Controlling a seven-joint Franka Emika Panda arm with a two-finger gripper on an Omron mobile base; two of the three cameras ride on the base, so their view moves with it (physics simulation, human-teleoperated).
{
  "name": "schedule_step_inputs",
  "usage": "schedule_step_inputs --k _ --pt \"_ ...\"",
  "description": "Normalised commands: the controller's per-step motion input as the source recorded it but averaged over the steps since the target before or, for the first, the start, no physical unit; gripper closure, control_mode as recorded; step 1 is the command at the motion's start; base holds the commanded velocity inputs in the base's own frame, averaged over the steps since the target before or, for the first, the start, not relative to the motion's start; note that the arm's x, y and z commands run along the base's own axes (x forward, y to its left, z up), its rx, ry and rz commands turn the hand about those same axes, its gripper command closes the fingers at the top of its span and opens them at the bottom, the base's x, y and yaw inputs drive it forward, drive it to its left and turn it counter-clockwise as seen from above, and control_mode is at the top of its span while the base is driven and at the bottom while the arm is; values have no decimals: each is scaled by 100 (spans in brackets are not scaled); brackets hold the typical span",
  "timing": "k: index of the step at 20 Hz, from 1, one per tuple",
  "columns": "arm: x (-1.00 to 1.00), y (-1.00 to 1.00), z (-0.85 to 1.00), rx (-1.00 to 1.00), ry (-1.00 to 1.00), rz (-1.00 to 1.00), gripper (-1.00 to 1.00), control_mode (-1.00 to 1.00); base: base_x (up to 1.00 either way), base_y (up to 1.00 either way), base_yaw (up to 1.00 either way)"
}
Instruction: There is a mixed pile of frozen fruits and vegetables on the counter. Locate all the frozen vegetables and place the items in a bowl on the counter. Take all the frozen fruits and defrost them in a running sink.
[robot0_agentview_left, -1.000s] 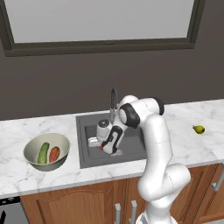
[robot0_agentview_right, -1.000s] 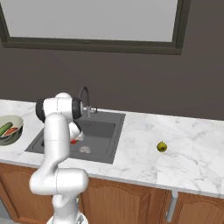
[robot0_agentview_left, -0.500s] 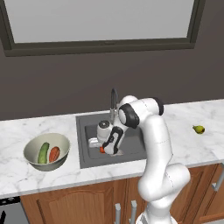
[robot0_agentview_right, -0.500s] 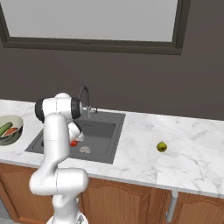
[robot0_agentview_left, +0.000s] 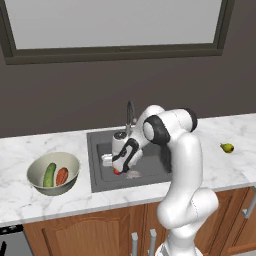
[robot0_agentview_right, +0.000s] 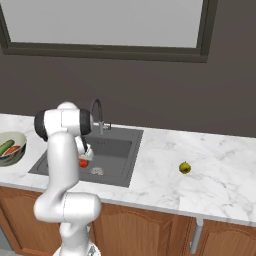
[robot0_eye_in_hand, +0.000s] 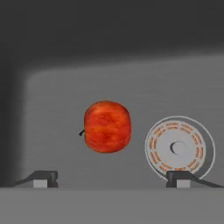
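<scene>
Tool (robot0_eye_in_hand: 111, 178) jaws stood wide apart above the sink (robot0_agentview_left: 100, 150), gripping nothing, with the red fruit (robot0_eye_in_hand: 107, 127) just beyond them. Far right on the worktop (robot0_agentview_right: 220, 170) lay the pear (robot0_agentview_right: 185, 168), well apart.

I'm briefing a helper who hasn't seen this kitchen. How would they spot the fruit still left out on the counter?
Start at the dark sink set in the white marble counter, then look along the counter to its right. There lies the pear, alone: small and yellow-green, unlike the round red fruit lying in the sink basin.
</scene>
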Motion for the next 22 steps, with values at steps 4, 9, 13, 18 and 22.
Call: schedule_step_inputs --k 4,9,13,18,22 --pt "0 -7 87 0 24 -2 -100 -100 0 0 0" --pt "-3 0 93 0 21 0 -100 -100 0 0 0" --pt "-36 3 57 -10 9 4 -100 -100 0 0 0" --pt "-42 -10 53 -7 11 2 -100 -100 0 0 0" --pt "-25 -28 65 0 22 0 -100 -100 0 0 0"
